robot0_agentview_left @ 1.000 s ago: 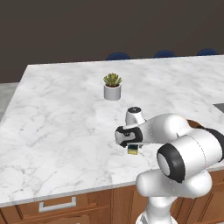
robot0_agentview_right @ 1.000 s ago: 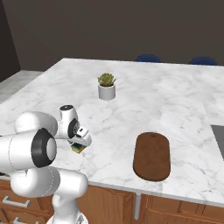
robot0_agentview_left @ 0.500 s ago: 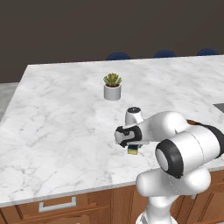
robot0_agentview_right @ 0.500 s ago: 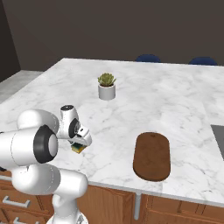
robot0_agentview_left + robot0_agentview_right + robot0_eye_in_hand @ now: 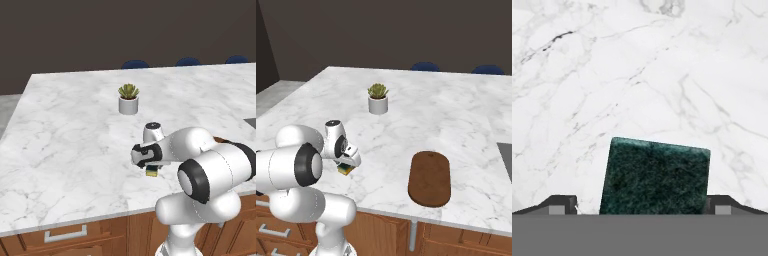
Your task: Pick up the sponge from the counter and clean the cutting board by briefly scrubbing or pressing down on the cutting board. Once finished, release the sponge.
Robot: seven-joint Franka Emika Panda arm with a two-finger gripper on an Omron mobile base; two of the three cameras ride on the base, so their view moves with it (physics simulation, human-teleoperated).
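My hand (image 5: 640, 209) hangs wide open astride the sponge (image 5: 654, 177) near the surface's (image 5: 75, 130) front edge, gripping nothing; I should sink lower, stay centred, then pinch its sides squarely.

Sponge (image 5: 654, 177) green face up on counter (image 5: 662, 75), between wide claw (image 5: 641, 205) tips.

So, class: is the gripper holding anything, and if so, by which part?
Nothing is held. The gripper is open, fingertips either side of the sponge, not clamped on it.

arm (image 5: 210, 175): glossy white rounded shells | joints: dark bands | hand (image 5: 150, 167): dark fingertips
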